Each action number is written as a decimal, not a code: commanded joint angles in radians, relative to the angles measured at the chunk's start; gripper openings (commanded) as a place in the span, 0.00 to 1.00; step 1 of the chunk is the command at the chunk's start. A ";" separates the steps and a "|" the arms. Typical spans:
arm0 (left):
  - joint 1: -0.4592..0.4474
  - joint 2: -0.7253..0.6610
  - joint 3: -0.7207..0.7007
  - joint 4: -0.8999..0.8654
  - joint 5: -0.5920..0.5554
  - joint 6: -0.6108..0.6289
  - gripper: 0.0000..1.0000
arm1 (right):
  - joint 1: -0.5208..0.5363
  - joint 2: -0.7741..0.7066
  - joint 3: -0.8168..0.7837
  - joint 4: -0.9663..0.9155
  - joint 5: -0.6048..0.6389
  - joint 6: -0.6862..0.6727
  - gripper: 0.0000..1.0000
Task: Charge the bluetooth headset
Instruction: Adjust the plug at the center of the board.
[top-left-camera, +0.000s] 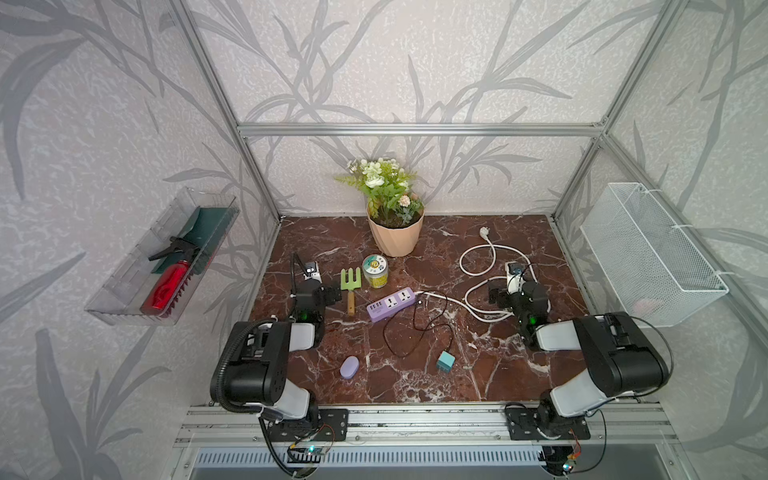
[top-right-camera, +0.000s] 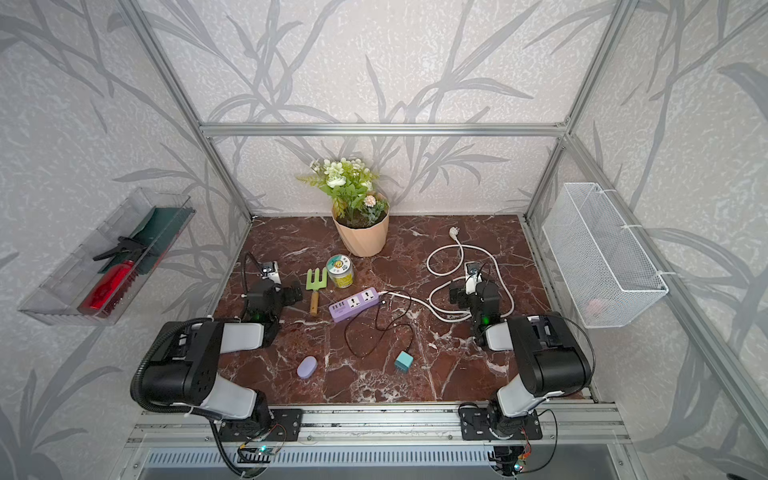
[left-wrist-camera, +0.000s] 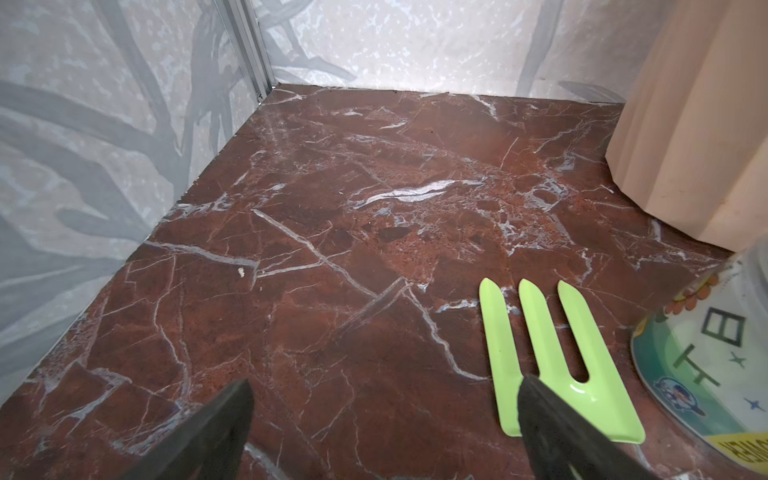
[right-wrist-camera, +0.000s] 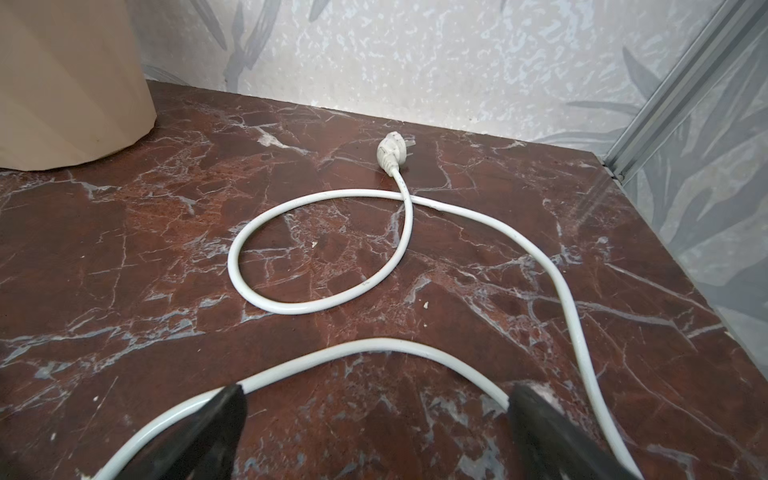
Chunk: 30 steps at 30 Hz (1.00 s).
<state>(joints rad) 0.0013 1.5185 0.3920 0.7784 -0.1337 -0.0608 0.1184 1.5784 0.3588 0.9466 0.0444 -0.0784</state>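
The bluetooth headset (top-left-camera: 349, 367) lies by the table's (top-left-camera: 415, 386) front edge, behind the left gripper (left-wrist-camera: 383, 380) and a little to its right. Its long axis runs roughly along that gripper's pointing line, and the left arm is nearer. The left gripper and the right gripper (right-wrist-camera: 378, 387) both stand wide apart, empty. Beyond, the jar (left-wrist-camera: 706, 365) lid shows Chinese characters I cannot read in full; a yellow label scrap seems to read "OWER".

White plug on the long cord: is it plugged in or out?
Out. The white plug lies loose on the table, and there is no socket around it.
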 joint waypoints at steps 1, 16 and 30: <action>0.003 0.004 0.015 0.030 -0.014 0.022 0.99 | -0.005 0.009 0.017 0.032 0.012 -0.004 0.99; 0.005 0.006 0.019 0.024 -0.015 0.019 0.99 | -0.005 0.009 0.016 0.031 0.012 -0.003 0.99; -0.032 -0.162 0.061 -0.170 -0.057 0.055 0.99 | 0.164 -0.185 0.052 -0.143 0.347 -0.109 0.99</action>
<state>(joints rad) -0.0109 1.4605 0.3962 0.7200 -0.1413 -0.0372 0.2062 1.5059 0.3603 0.8864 0.2142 -0.1150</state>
